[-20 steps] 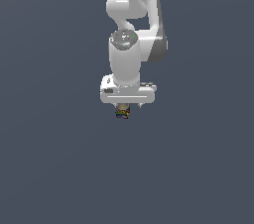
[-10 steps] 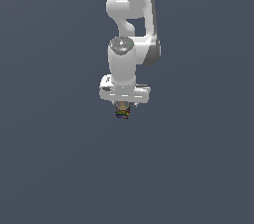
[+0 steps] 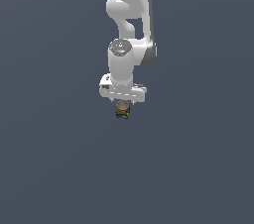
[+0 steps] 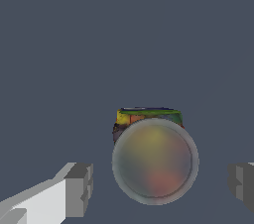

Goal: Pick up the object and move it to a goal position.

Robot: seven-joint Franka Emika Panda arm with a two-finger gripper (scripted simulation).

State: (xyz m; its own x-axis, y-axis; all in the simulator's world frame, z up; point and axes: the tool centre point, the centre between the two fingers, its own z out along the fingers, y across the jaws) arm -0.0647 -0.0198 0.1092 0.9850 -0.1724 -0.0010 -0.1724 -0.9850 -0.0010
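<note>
Open grey floor point(image 3: 54, 168) on every side, free of obstacles. Between the spread fingers point(image 4: 79, 189) of the gripper point(image 4: 161, 188), only the jar point(image 4: 155, 161), with a clear gap to each pad. Directly beneath the white hand in the exterior view, just that jar point(image 3: 122, 109).

You have the object point(image 3: 122, 109) directly under the gripper point(image 3: 122, 103), near the middle of the exterior view; no tabletop edges or corners show. In the wrist view the object point(image 4: 155, 158) sits between the two fingers point(image 4: 79, 189), apart from both.
</note>
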